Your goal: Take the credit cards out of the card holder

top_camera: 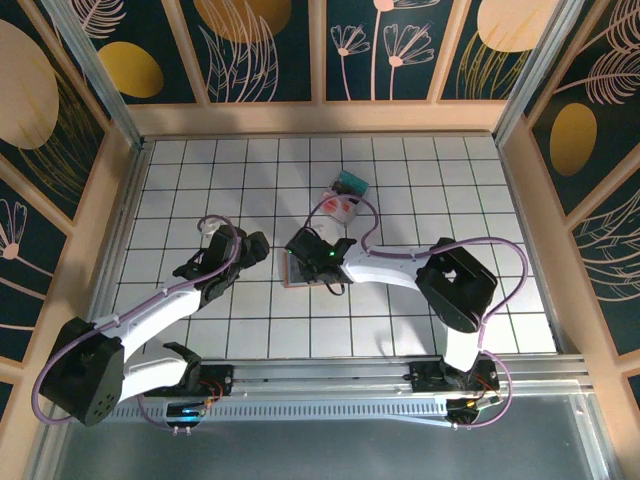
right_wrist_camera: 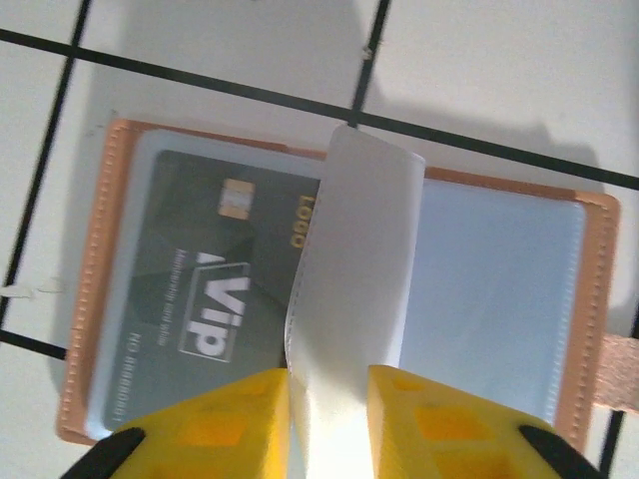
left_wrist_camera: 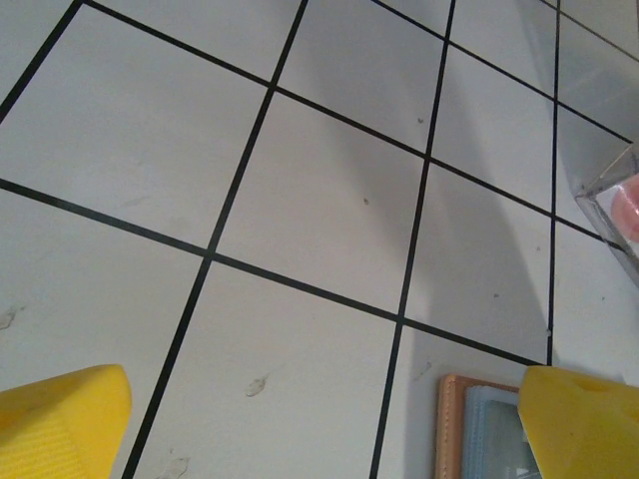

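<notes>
From my remote seat, the left gripper [top_camera: 252,247] hangs over the white gridded table [top_camera: 180,180], jaws as wide as they go and nothing between them; its wrist camera puts the two yellow fingertips [left_wrist_camera: 60,424] at the bottom corners of the frame with bare tiles between, and catches at lower right one tan corner of the card holder [left_wrist_camera: 461,429], lying flat on the table just beside the right-hand fingertip; whether the two touch I cannot tell. From above, the holder sits near the table's middle, largely covered by the right gripper [top_camera: 308,252], so that view gives me little more than a tan edge; the right wrist camera supplies the rest: the holder lies open, blue-grey inside, with a dark grey card [right_wrist_camera: 210,289] lettered "ViP" tucked in the left-hand pocket and a small brown tab [right_wrist_camera: 621,371] poking from the right edge. There the right gripper's yellow fingers [right_wrist_camera: 230,424] are still partly open around a clear plastic sleeve [right_wrist_camera: 354,249], which stands up from the spine and curls over at its top. Just beyond, a clear plastic box [top_camera: 345,195] with red and teal contents rests near the holder; the left wrist camera clips its corner at the frame's right edge.
</notes>
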